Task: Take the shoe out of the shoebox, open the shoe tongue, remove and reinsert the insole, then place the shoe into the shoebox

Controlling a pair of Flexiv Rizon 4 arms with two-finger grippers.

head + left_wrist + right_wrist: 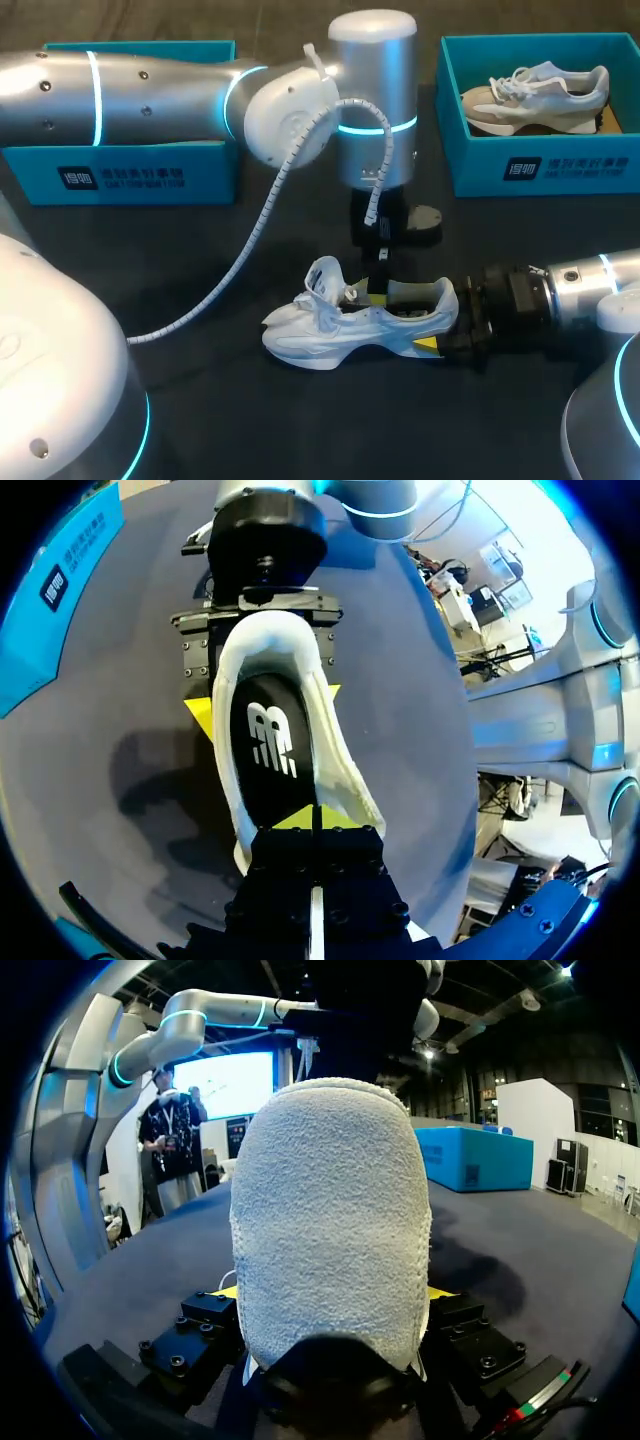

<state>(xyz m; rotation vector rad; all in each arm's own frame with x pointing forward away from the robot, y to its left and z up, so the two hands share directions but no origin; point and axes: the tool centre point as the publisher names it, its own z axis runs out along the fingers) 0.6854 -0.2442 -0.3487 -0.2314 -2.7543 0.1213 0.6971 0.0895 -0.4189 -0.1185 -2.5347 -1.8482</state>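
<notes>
A white shoe (350, 320) lies on its sole on the dark table, toe to the left, tongue (325, 278) lifted. My right gripper (440, 325) comes in level from the right and is shut on the shoe's heel (330, 1220), one yellow tip on each side. My left gripper (380, 285) hangs straight down over the shoe's mouth. In the left wrist view it (313, 818) is shut, tips down at the front part of the black insole (268, 745). Whether they pinch the insole does not show. The right gripper (268, 705) holds the far end.
An open teal shoebox (130, 170) stands at the back left. A second teal shoebox (540, 165) at the back right holds another shoe (535, 95). The left arm's white cable (240, 270) hangs over the table left of the shoe.
</notes>
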